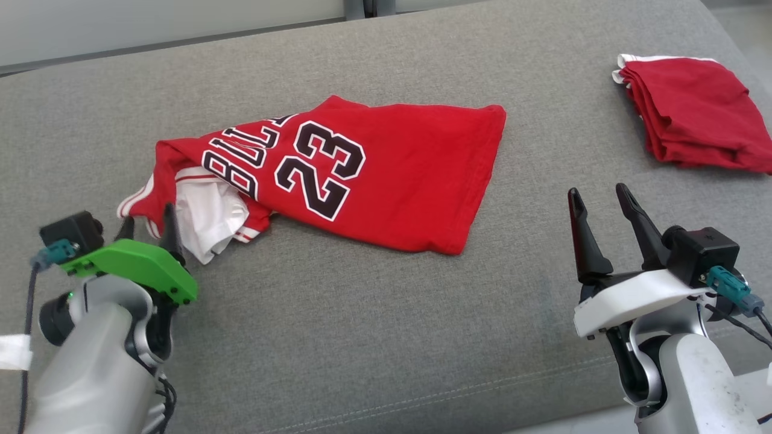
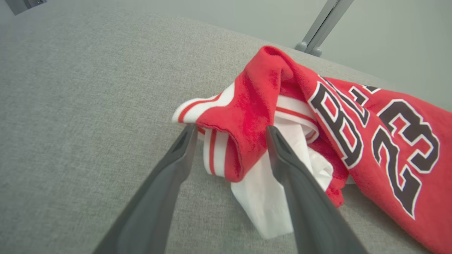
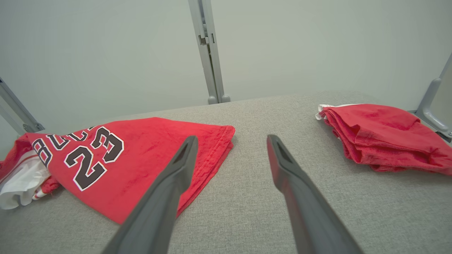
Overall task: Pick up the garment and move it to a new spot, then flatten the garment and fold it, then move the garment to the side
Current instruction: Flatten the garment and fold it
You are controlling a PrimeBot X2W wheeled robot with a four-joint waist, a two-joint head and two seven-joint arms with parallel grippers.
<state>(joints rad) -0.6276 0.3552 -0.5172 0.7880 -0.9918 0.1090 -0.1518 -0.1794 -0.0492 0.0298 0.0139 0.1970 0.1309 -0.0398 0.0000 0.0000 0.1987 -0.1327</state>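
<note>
Nearest the robot, the left gripper [image 1: 148, 224] sits low at the bunched end of the red jersey [image 1: 386, 175]. Its jaws are apart and straddle a fold of striped trim [image 2: 212, 148]. The left wrist view shows red cloth lying between the two fingers, with a white inner layer [image 2: 261, 197] spilling out under the right-hand one. The right gripper [image 1: 599, 194] hovers off to the other side over bare grey upholstery [image 1: 338, 337], jaws also apart and holding nothing, well clear of the jersey's hem.

The jersey lies crumpled across the middle of the upholstery, number 23 facing up. Its left end is rucked, while the right part lies fairly flat.

This looks like the first pickup. To do it well, the left fingertips should press down to the upholstery before closing, so the pinch takes the whole trimmed fold and not just the loose white layer, which would probably slip out. A second hold near the hem would keep the jersey from hanging in a rope.

Farther back on the right lies a folded red garment [image 1: 693, 114], which should be left alone.
</note>
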